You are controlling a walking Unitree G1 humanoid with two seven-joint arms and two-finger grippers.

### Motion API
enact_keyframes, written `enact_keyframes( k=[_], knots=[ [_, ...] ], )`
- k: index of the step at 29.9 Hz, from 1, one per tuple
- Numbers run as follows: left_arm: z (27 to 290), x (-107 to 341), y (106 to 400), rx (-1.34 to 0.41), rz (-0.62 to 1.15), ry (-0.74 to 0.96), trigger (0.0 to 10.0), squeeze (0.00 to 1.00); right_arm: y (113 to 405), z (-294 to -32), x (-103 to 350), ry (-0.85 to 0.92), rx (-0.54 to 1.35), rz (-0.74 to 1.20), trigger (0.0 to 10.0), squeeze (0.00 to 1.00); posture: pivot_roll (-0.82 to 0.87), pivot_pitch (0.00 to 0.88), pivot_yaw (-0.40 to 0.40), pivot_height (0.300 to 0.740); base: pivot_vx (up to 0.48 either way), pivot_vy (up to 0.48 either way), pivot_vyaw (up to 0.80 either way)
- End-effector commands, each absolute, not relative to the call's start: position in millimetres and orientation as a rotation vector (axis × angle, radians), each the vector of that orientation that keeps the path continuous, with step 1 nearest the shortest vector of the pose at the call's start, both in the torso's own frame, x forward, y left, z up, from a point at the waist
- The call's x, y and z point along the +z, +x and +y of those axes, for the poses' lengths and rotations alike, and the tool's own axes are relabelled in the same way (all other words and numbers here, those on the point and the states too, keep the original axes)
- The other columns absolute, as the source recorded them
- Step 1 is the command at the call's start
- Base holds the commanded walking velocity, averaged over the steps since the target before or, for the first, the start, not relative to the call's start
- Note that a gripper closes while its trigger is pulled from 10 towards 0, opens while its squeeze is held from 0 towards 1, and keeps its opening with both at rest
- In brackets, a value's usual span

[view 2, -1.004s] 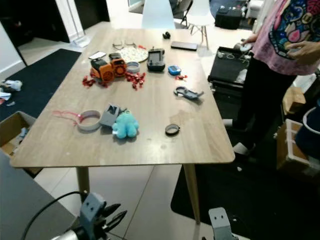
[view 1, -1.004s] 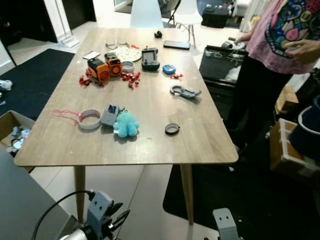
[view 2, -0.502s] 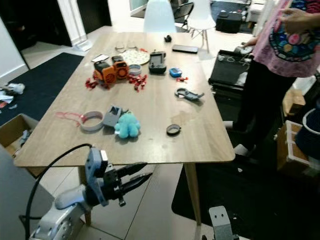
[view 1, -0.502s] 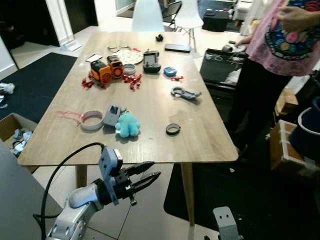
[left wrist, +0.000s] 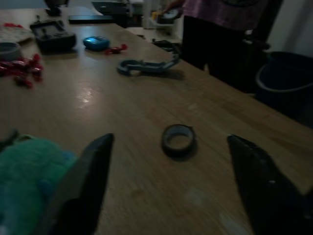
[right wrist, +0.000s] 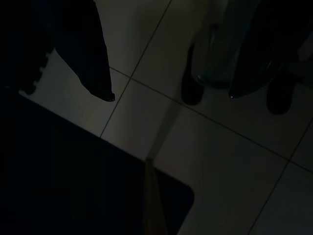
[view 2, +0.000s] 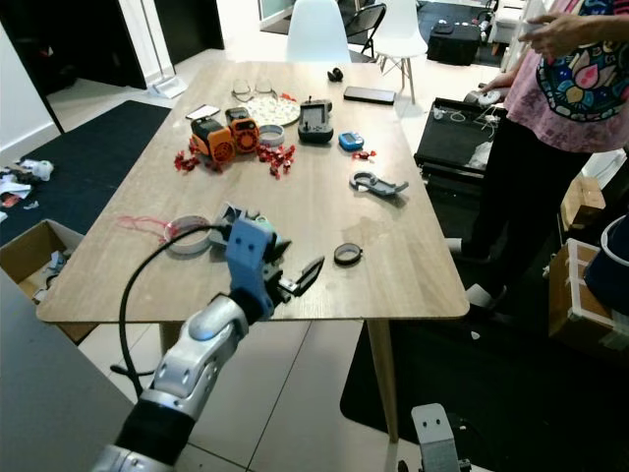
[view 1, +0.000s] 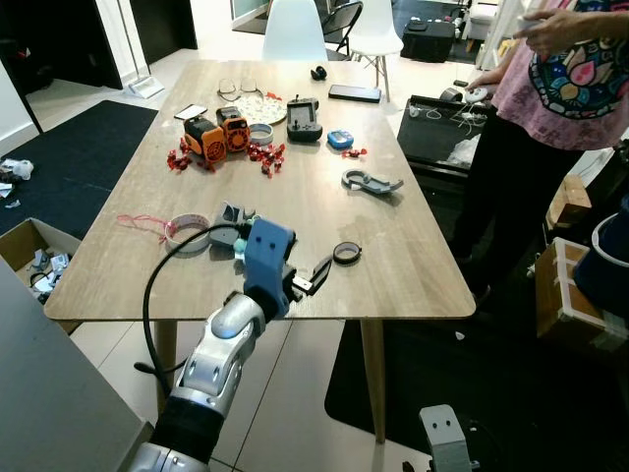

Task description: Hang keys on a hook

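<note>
— Left wrist view: how's the left gripper?

— Fingers spread wide, empty, low over the table. The teal plush keychain sits at its nine o'clock, a small black ring at twelve.

— And the hook?

— A grey hook piece lies beyond the ring, well apart.

— Right gripper?

— Hanging over pale floor tiles, fingers apart. A person stands at the table's three o'clock.

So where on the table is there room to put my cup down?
The near right corner of the table, past the black ring, is bare. So is the middle strip between the grey hook and the tape roll. The far end around the orange toy is crowded.
</note>
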State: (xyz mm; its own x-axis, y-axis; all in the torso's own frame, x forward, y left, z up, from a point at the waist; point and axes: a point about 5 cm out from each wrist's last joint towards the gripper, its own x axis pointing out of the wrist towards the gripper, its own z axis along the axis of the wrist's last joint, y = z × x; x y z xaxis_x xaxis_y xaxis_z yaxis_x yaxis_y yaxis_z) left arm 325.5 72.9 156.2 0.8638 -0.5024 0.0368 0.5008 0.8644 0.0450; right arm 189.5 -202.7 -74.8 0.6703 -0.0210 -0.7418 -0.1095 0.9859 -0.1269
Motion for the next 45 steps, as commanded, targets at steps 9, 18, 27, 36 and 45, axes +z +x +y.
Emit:
enact_keyframes(
  k=[9, 18, 27, 36, 45],
  knots=[
    [92.2, 134.8, 348.7, -0.221, 0.067, 0.149, 10.0, 1.0, 190.7, -201.5, -74.6, -0.164, 0.058, 0.838, 10.0, 0.0, 0.01, 0.08, -0.018, 0.74, 0.0, 0.0, 0.0],
    [87.4, 124.1, 356.8, -0.125, 0.129, 0.207, 10.0, 0.0, 192.4, -200.7, -73.9, -0.164, 0.063, 0.835, 10.0, 0.0, 0.01, 0.095, -0.02, 0.74, 0.0, 0.0, 0.0],
    [71.9, 122.5, 359.9, -0.138, 0.172, 0.179, 10.0, 0.0, 193.7, -201.2, -73.0, -0.164, 0.063, 0.828, 10.0, 0.0, 0.01, 0.107, -0.018, 0.74, 0.0, 0.0, 0.0],
    [68.2, 127.8, 367.2, -0.036, 0.132, 0.276, 10.0, 0.0, 194.0, -200.2, -72.7, -0.162, 0.063, 0.821, 10.0, 0.0, 0.01, 0.111, -0.014, 0.74, 0.0, 0.0, 0.0],
    [71.0, 127.5, 370.3, 0.037, 0.136, 0.327, 10.0, 0.0, 196.0, -199.5, -71.6, -0.163, 0.064, 0.812, 10.0, 0.0, 0.01, 0.111, -0.014, 0.74, 0.0, 0.0, 0.0]
  ],
)
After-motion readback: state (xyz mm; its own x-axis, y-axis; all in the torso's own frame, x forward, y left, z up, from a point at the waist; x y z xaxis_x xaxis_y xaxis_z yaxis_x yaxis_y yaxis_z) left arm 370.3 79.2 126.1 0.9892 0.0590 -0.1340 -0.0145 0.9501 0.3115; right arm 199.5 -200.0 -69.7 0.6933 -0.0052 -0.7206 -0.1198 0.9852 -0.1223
